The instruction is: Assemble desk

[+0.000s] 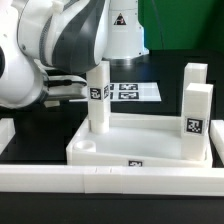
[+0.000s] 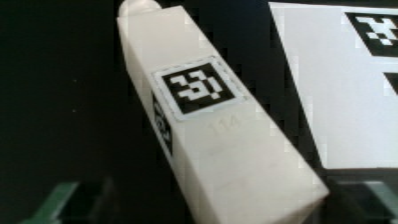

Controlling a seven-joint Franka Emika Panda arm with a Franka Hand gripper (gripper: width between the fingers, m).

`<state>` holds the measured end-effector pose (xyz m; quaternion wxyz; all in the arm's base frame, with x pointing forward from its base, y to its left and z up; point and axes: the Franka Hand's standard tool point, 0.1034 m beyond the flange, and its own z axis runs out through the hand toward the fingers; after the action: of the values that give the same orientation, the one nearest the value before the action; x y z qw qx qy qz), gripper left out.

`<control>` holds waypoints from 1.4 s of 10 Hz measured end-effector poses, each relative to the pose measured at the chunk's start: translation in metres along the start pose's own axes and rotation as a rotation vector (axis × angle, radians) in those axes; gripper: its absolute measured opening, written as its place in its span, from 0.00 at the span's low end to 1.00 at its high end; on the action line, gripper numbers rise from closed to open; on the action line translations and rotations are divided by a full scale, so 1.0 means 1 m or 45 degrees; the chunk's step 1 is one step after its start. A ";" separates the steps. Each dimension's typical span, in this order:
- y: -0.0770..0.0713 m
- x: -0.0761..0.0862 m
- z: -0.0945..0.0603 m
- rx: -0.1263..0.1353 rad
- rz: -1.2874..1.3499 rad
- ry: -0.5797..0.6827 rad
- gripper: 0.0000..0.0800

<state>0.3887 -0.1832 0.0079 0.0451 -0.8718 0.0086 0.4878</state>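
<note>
The desk panel [image 1: 140, 150], a white tray with a raised rim, lies in the middle of the table. One white tagged leg [image 1: 98, 98] stands upright at its corner on the exterior view's left. Two more legs [image 1: 197, 112] [image 1: 194, 75] stand at the corners on the exterior view's right. My gripper [image 1: 78, 92] reaches in from the exterior view's left at the first leg. In the wrist view this leg [image 2: 205, 110] fills the space between my fingers. My gripper [image 2: 210, 205] is open: one finger [image 2: 356, 195] is close to the leg, the other [image 2: 63, 200] stands apart.
The marker board [image 1: 130, 90] lies flat behind the panel and shows in the wrist view [image 2: 347, 80]. A long white border rail [image 1: 100, 180] runs along the front. A white lamp-like base [image 1: 122, 35] stands at the back. The arm's bulk fills the upper left.
</note>
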 end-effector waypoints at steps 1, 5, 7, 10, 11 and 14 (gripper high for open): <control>0.000 0.000 0.000 0.000 0.000 0.000 0.69; 0.001 0.000 0.000 0.001 0.001 0.001 0.37; 0.002 -0.001 -0.005 -0.002 -0.029 0.013 0.37; -0.012 -0.031 -0.048 0.003 -0.181 0.143 0.37; -0.013 -0.041 -0.054 0.024 -0.181 0.140 0.37; -0.012 -0.039 -0.058 0.018 -0.177 0.167 0.37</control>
<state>0.4182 -0.1777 0.0722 0.0844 -0.9000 -0.0455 0.4252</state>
